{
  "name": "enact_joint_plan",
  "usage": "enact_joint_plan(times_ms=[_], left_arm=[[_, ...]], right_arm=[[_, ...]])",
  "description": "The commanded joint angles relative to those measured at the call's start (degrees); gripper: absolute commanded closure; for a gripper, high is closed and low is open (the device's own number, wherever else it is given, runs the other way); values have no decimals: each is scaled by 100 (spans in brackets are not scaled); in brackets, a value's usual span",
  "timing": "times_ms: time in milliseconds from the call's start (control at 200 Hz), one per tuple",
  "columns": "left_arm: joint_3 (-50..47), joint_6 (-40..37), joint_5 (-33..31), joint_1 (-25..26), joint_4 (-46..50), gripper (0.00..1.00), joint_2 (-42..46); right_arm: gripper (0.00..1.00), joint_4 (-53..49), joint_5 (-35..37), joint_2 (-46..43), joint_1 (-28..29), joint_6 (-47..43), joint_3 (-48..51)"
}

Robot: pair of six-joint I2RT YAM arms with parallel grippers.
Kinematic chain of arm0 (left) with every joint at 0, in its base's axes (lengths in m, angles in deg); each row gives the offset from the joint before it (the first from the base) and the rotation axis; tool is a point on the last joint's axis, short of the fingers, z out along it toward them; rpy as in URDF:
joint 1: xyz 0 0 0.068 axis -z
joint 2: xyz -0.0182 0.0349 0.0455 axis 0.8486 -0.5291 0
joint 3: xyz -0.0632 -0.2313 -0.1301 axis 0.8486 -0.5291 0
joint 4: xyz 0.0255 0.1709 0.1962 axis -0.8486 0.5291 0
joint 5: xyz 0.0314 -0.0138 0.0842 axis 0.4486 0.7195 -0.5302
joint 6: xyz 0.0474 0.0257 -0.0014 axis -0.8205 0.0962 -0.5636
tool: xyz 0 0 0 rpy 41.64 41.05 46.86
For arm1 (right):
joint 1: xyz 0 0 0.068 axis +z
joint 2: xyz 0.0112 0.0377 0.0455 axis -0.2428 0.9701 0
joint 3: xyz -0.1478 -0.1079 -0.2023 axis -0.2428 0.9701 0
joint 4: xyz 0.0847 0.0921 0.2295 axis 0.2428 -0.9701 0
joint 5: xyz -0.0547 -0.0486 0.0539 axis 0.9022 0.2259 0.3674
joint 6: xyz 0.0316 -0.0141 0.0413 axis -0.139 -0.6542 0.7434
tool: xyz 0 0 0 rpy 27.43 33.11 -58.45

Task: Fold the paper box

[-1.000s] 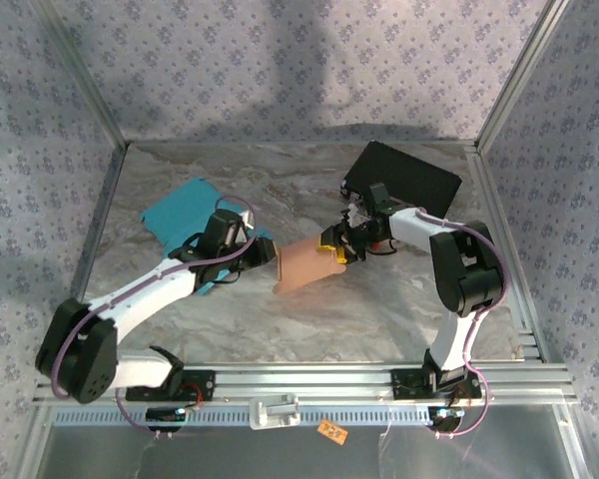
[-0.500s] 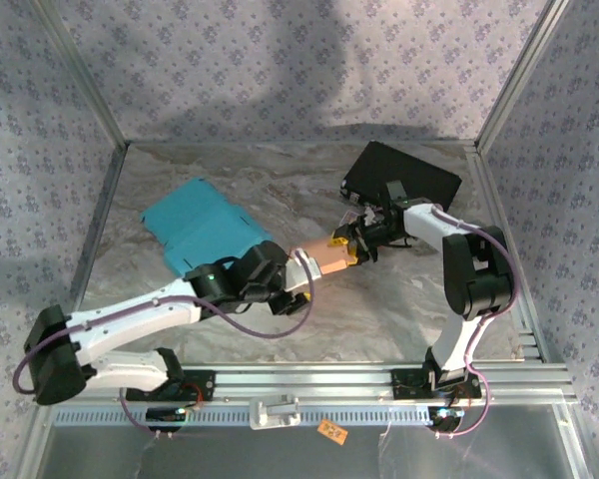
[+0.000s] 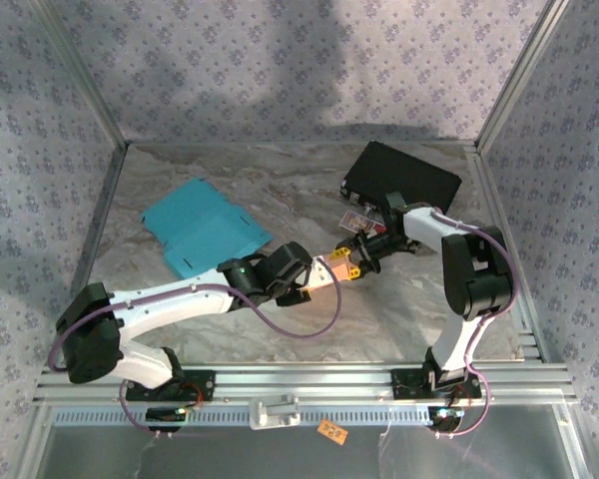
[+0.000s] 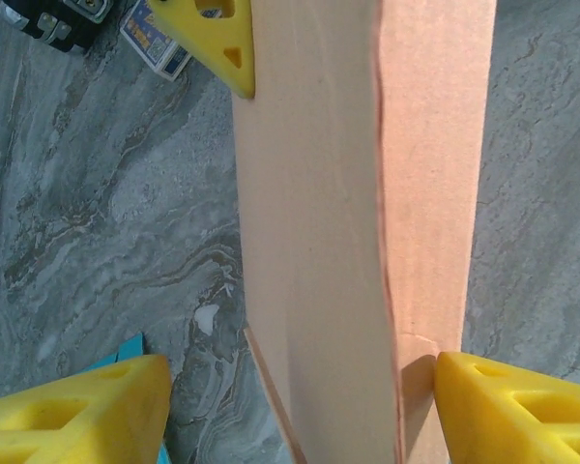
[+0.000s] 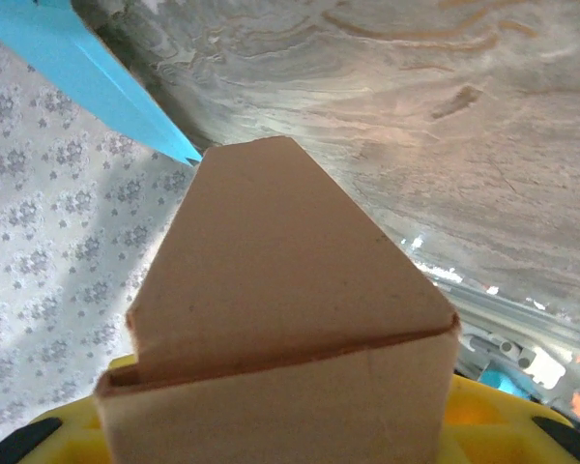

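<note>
Your left hand (image 4: 295, 411) is spread wide around the tan folded cardboard box (image 4: 358, 193). Its left yellow plastic finger (image 4: 77, 411) stands clear of the card, with grey surface showing in the gap. Its right yellow finger (image 4: 522, 406) sits right at the card's edge, touching or just beside it, can't tell which. No pinch on that side. Your right hand (image 3: 356, 261) is clamped on the other end of the same box, with yellow pads either side of it in the right wrist view, so that hand is the one gripping it. The box sits mid-worktop between the two hands; it is held up off the surface. The card is matte, smooth and pinkish-tan, folded into a box shape, with its faces meeting at an angle. A darker raw edge runs as a seam along its length, and the end pointing away from your right hand tapers to a blunt trapezoid flap. The worktop (image 3: 280, 190) is a grey marble-pattern sheet with wavy veins. A flat teal paper sheet (image 3: 205, 235) with cut tabs lies to the left, well apart from the box. A black rectangular box (image 3: 404, 175) sits at the back right. A small blue-and-white printed card (image 4: 153, 46) lies near your right hand.
</note>
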Motion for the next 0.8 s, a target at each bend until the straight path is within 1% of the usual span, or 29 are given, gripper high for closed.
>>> enact_joint_plan(times_ms=[0, 115, 245, 355, 540, 795], left_arm=[[121, -84, 125, 34, -118, 30, -15], [80, -70, 340, 34, -100, 31, 83], [44, -101, 763, 34, -17, 31, 202], [20, -110, 977, 34, 85, 31, 200], [-10, -177, 1100, 34, -52, 30, 102], [73, -407, 1135, 34, -84, 30, -296]], right_arm=[[71, -379, -470, -24, 19, 337, 212], [70, -466, -634, 39, 13, 439, 334], [68, -592, -643, 65, -22, 496, 387], [68, -580, -635, 181, -35, 538, 440], [68, -606, -646, 415, -31, 466, 502], [66, -729, -579, 601, -65, 387, 567]])
